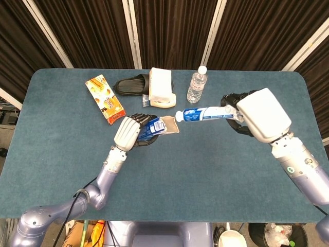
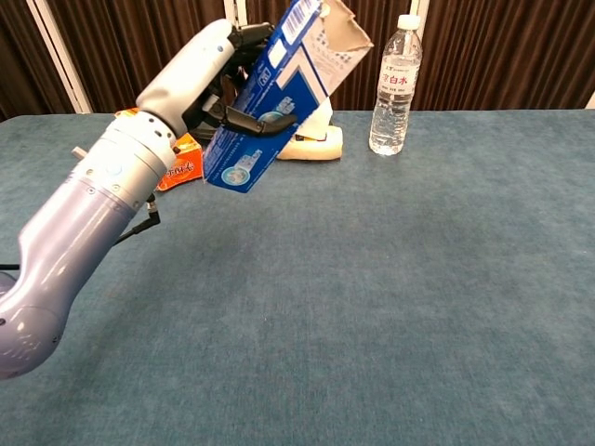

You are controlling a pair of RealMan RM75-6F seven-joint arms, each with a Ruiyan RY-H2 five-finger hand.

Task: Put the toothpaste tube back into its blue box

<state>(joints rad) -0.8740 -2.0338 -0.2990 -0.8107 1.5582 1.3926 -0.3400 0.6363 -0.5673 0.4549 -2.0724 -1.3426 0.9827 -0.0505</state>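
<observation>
The blue box is held in the left hand, raised above the counter and tilted, with its open flap end pointing up and toward the right side. The toothpaste tube is held in the right hand by its tail end, so that the capped end is free and points at the box mouth; in the head view the cap is seen just beside the open flaps, not yet inside. The right hand is not seen in the chest view.

The box is judged to be light, thin cardboard, which can be crushed or bent if it is squeezed too much; it is best held around the middle of its body, as it is now, so the mouth stays open. The tube is judged to be soft and a little slippery, and it may bend when pushed. A hold near the tail is suitable, because the front part must slide in freely. The loose flaps may catch the cap.
</observation>
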